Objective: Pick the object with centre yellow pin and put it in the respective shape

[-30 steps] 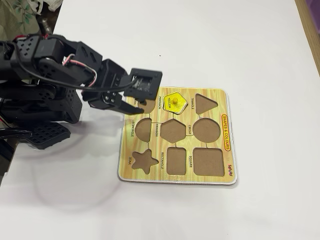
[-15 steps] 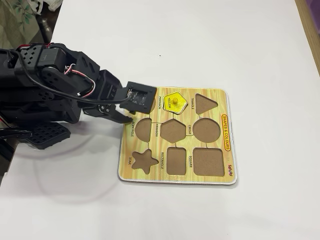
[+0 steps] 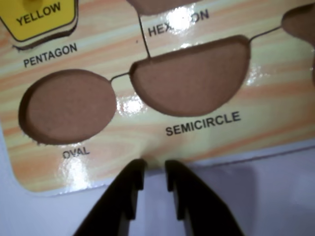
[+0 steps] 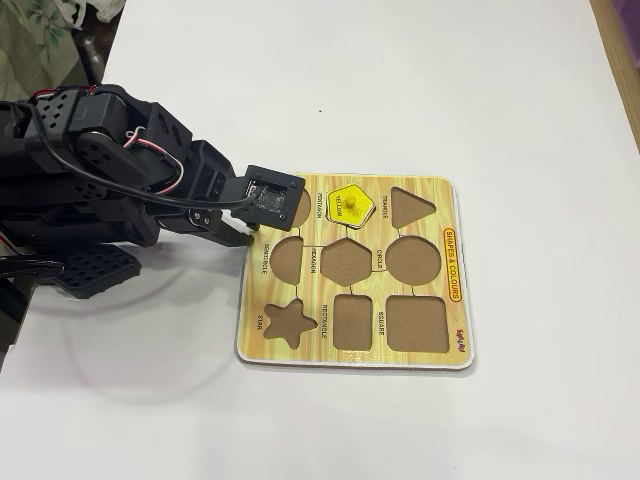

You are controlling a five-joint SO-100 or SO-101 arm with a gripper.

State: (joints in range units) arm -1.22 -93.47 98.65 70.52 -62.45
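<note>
A yellow pentagon piece [image 4: 350, 201] with a yellow centre pin sits in the pentagon recess of the wooden shape board [image 4: 455, 340]. In the wrist view its corner, printed YELLOW, shows at the top left [image 3: 39, 19]. My gripper [image 3: 155, 167] hangs over the board's edge [image 3: 206, 132] below the empty oval recess [image 3: 66, 105] and semicircle recess [image 3: 192, 78]. Its jaws stand slightly apart with nothing between them. In the fixed view the gripper [image 4: 245, 232] is at the board's left edge, a little left of the yellow piece.
The board's other recesses are empty: hexagon [image 4: 347, 260], circle [image 4: 413, 260], triangle [image 4: 410, 206], star [image 4: 287, 322], rectangle [image 4: 351, 318], square [image 4: 415, 323]. The board lies on a white table [image 4: 450, 90]. The arm's black body [image 4: 90, 190] fills the left side.
</note>
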